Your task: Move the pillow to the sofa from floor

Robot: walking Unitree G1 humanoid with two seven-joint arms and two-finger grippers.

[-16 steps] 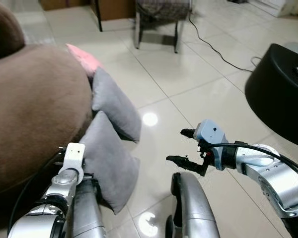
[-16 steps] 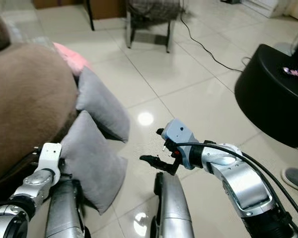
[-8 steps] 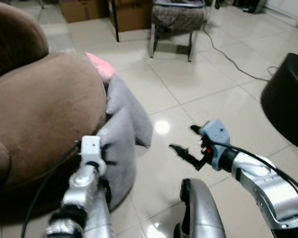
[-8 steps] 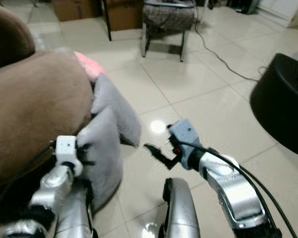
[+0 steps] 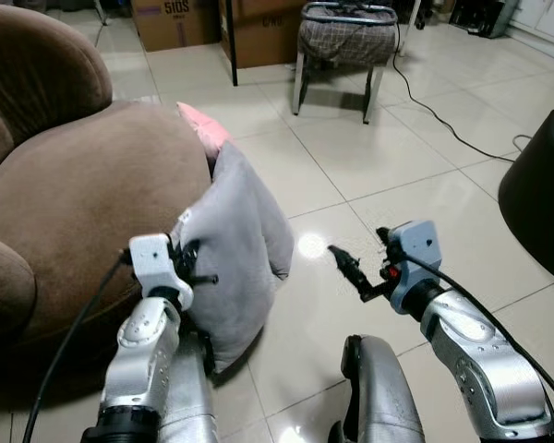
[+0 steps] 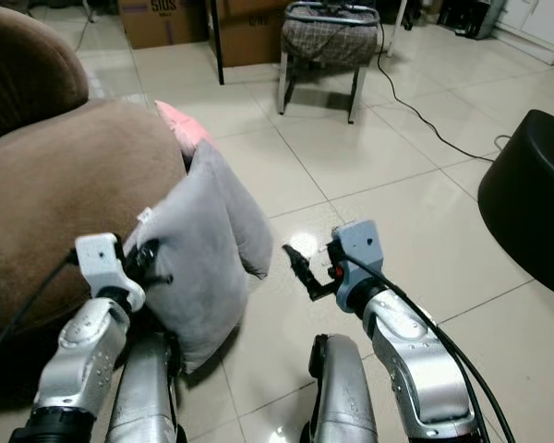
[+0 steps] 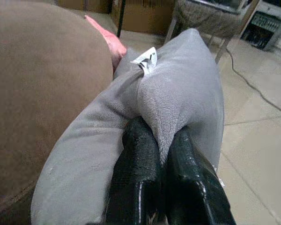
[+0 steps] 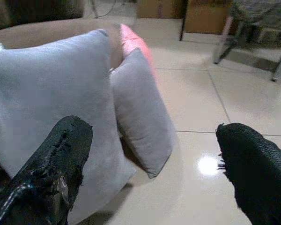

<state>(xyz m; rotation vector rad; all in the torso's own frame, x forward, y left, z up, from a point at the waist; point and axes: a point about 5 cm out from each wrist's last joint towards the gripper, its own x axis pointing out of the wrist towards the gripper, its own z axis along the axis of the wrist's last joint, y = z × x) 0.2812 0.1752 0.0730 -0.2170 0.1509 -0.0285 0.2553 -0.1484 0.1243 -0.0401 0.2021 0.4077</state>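
A grey pillow [image 5: 235, 245] hangs lifted beside the brown sofa [image 5: 83, 194], and its lower corner is near the tiled floor. My left gripper [image 5: 196, 269] is shut on a fold of this grey pillow [image 7: 178, 89], its black fingers [image 7: 139, 164] pinching the fabric below a white tag. A second grey pillow [image 8: 141, 110] leans against the sofa behind it, with a pink pillow [image 5: 203, 125] further back. My right gripper [image 5: 355, 247] hovers open over the floor just right of the held pillow, with nothing in it.
A metal-legged chair with a checked seat [image 5: 340, 29] and cardboard boxes [image 5: 171, 18] stand at the back. A black cable [image 5: 443, 115] runs across the tiles. A big black rounded object [image 5: 547, 194] sits at the right. Bare tiled floor [image 5: 369, 157] lies ahead.
The view has tilted up. My left gripper has closed on the nearer grey pillow and raised it off the floor against the sofa. The right gripper stays open and has kept about the same height.
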